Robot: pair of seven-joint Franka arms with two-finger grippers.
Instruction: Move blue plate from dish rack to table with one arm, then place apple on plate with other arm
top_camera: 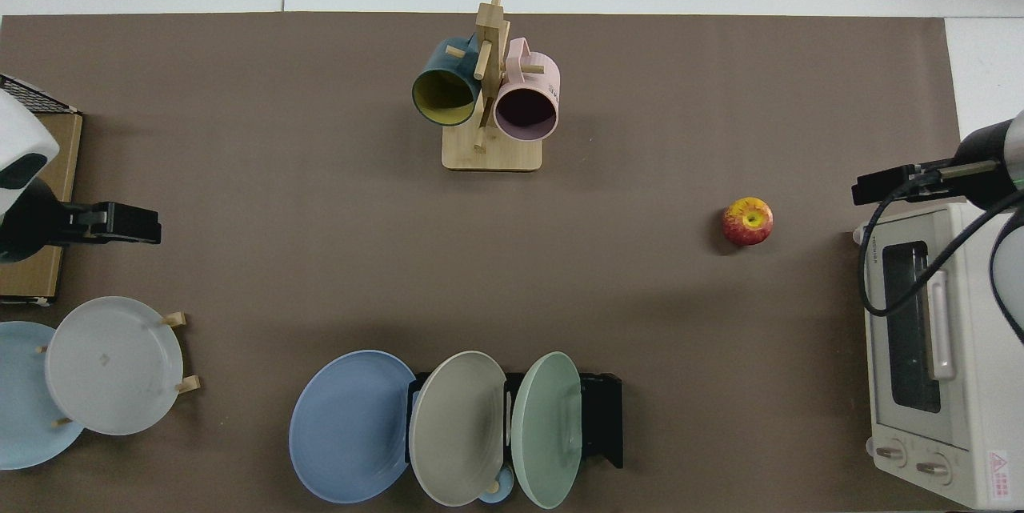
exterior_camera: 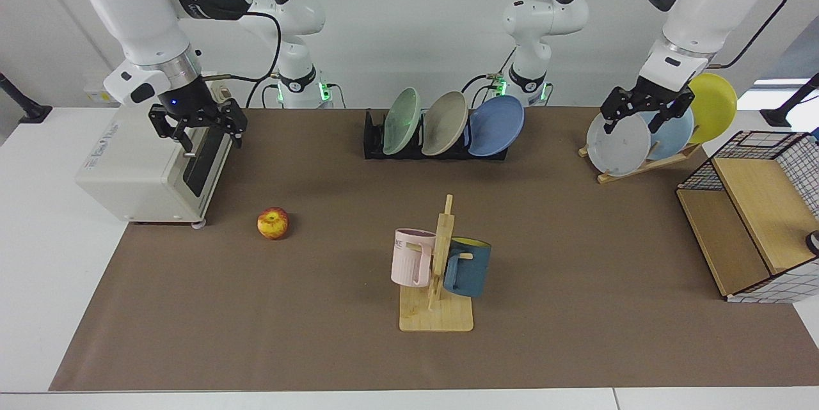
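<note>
The blue plate (exterior_camera: 496,126) leans on edge at the end of the dish rack (exterior_camera: 377,144) nearest the left arm, whose left gripper (exterior_camera: 646,112) hangs spread and empty before the grey plate (exterior_camera: 618,144) on the wooden stand (exterior_camera: 640,167), well apart from the rack and the likelier one to fetch it. Across the table (exterior_camera: 320,333), the right gripper (exterior_camera: 198,125) waits above the toaster oven (exterior_camera: 147,173), fingers apart and holding nothing, the apple (exterior_camera: 272,223) lying on the mat near it.

Six plates (exterior_camera: 496,126), two mugs (exterior_camera: 413,257), one apple (exterior_camera: 272,223)
</note>
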